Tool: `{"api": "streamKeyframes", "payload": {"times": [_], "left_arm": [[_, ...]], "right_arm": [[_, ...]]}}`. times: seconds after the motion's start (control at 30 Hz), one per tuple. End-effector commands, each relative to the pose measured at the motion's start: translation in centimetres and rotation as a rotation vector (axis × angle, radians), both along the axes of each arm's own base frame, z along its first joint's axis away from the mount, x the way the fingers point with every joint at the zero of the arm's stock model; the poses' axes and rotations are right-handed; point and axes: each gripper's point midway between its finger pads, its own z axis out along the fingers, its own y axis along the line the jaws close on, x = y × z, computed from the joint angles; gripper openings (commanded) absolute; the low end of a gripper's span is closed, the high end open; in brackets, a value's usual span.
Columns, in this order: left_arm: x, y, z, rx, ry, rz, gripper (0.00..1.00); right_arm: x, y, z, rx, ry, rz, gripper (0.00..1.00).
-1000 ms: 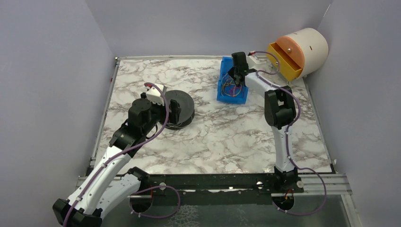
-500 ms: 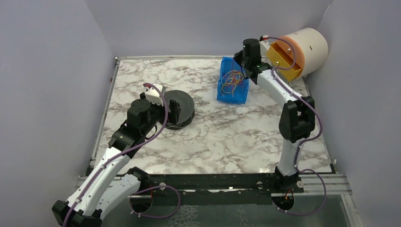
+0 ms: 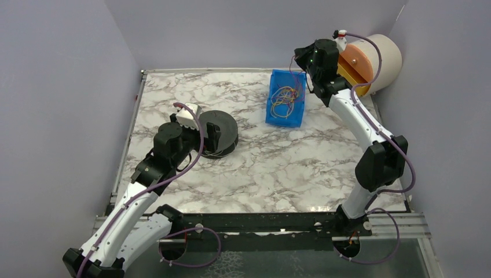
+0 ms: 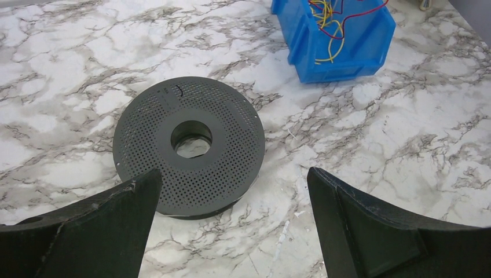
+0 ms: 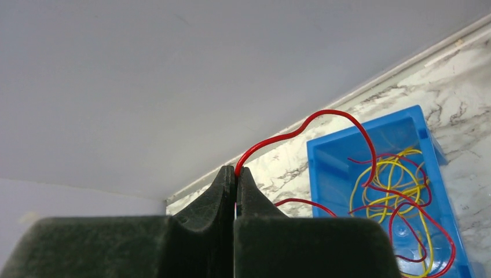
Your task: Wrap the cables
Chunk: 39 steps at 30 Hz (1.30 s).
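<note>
A blue bin [image 3: 285,109] at the back of the table holds a tangle of thin red and yellow cables [image 3: 284,97]. My right gripper [image 3: 300,58] is raised above the bin's far right corner, shut on one red cable [image 5: 301,126] that arcs from its fingertips down into the bin [image 5: 330,168]. A black perforated spool [image 3: 222,132] lies flat at left centre. My left gripper [image 3: 213,136] is open and empty, hovering at the spool's near-left edge; the spool [image 4: 190,143] lies ahead of the spread fingers [image 4: 136,197].
A cream cylinder with an orange face and a yellow drawer [image 3: 376,58] stands at the back right corner, just behind the right arm. Grey walls enclose the table on three sides. A black rail [image 3: 260,223] runs along the near edge.
My right gripper has risen out of the bin and moved back and to the right, drawing a red cable up with it. The left arm has barely moved.
</note>
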Motion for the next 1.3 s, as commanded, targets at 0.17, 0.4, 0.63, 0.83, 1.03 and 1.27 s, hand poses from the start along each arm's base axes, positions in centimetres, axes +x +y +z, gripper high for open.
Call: {"api": "streamKeyframes", "payload": {"times": [0.17, 0.4, 0.63, 0.83, 1.03, 1.27], "left_arm": [[-0.4, -0.5, 1.4, -0.029, -0.032, -0.032, 0.99], [-0.4, -0.6, 1.3, -0.028, -0.029, -0.034, 0.99], [-0.3, -0.7, 1.1, -0.025, -0.023, -0.035, 0.99], [-0.3, -0.6, 1.0, -0.024, -0.022, -0.034, 0.99], [-0.6, -1.3, 1.5, -0.042, -0.034, -0.072, 0.99], [-1.5, -3.5, 3.1, -0.131, -0.052, -0.189, 0.99]], "right_arm": [[-4.0, 0.4, 10.6, 0.015, -0.233, 0.092, 0.01], [-7.2, 0.6, 16.7, 0.03, -0.369, 0.153, 0.01], [-10.2, 0.6, 21.5, 0.039, -0.476, 0.208, 0.01], [-13.0, 0.8, 24.0, 0.059, -0.538, 0.265, 0.01], [-15.6, 1.3, 24.9, 0.076, -0.562, 0.34, 0.01], [-18.8, 2.0, 24.2, 0.084, -0.55, 0.441, 0.01]]}}
